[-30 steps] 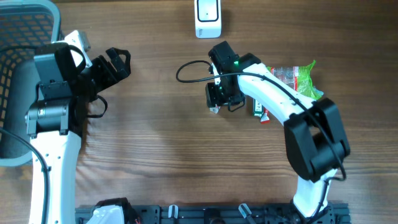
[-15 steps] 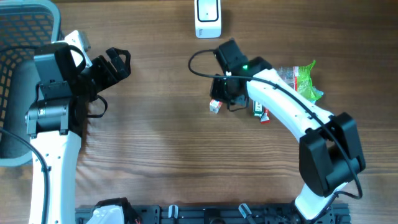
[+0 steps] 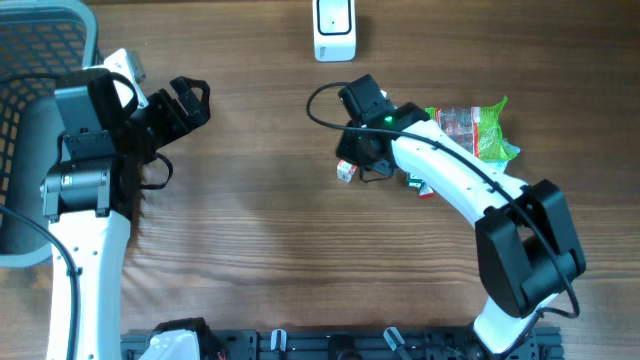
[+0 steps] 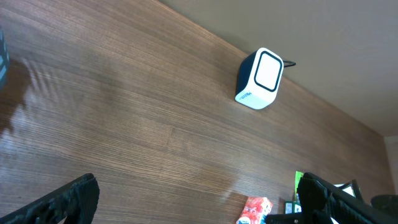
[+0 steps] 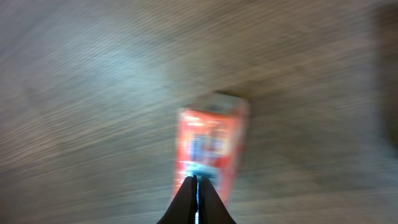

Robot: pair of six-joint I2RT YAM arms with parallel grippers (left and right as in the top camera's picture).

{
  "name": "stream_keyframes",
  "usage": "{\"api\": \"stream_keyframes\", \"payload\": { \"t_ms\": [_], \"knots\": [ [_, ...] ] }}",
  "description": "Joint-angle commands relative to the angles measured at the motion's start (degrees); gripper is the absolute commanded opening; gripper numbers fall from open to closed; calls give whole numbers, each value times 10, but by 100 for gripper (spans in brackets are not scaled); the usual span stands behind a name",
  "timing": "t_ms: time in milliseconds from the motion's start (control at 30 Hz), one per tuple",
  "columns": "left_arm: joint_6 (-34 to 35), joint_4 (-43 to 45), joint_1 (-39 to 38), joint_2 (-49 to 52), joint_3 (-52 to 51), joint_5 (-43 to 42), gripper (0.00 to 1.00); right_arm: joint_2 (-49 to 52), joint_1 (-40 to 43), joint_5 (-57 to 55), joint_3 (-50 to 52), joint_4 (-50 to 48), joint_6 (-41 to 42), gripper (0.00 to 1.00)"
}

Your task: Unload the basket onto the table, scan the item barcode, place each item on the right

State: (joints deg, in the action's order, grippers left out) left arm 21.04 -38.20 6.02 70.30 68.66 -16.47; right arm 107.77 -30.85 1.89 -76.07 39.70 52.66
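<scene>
- Right gripper [image 5: 196,188]: fingers pressed flat together, nothing visible between them. Not a hold on anything, as far as I can see.
- Task item, a small red box [image 5: 207,144], lies flat on the surface [image 3: 250,220], directly ahead of the closed tips. The tips overlap its near end in the right wrist view. That frame is blurred, so I can't tell whether it is contact or just above.
- Key relation: the box's long axis runs away from the gripper, roughly in line with the fingers and leaning slightly right. My read is that the finger line sits along the length, so opening would put the fingers either side of the short width.
- Overhead: the box sits just beside the gripper, on the side away from the snack bags [image 3: 472,126]. It is too small there to read its axis.
- Scanner [image 3: 334,27] stands at the far edge, well apart from the box and almost straight beyond it.
- Left gripper [image 3: 188,102]: fingers spread wide and empty, parked near the basket [image 3: 40,30], well apart from the box. The right arm is clearly the nearer one.
- Judgement: pickup not yet achieved. The next move needs the fingers opened, lowered over the box and closed on it, then carried toward the scanner.
- Risk: closed tips could nudge the box instead of gripping it.
</scene>
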Motion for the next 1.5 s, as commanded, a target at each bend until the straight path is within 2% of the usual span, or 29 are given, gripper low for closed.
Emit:
{"api": "stream_keyframes", "payload": {
  "t_ms": [0, 100, 267, 333, 400, 567, 767, 1000, 1067, 1200, 1467],
  "knots": [
    [-12, 2, 3, 2, 0, -9, 100, 4, -21, 34, 8, -54, -79, 4],
    [-12, 2, 3, 2, 0, -9, 100, 3, -24, 49, 8, -75, -165, 4],
    [-12, 2, 3, 2, 0, -9, 100, -47, 4, 34, 0, -59, -164, 4],
    [-12, 2, 3, 2, 0, -9, 100, -72, 14, 5, 0, -39, -138, 4],
    [-12, 2, 3, 2, 0, -9, 100, -88, 21, -37, 0, 2, -77, 4],
    [-12, 2, 3, 2, 0, -9, 100, -75, 17, -47, 12, 49, -10, 4],
    [-12, 2, 3, 2, 0, -9, 100, -37, 10, -47, 53, 9, 17, 4],
    [-12, 2, 3, 2, 0, -9, 100, -12, 5, -28, 54, -7, 18, 4],
    [-12, 2, 3, 2, 0, -9, 100, -12, -1, -11, 54, -35, 6, 4],
    [-12, 2, 3, 2, 0, -9, 100, -12, -10, 47, 54, -103, -84, 4],
    [-12, 2, 3, 2, 0, -9, 100, -19, -6, 58, 54, -138, -163, 4]
  ]
}}
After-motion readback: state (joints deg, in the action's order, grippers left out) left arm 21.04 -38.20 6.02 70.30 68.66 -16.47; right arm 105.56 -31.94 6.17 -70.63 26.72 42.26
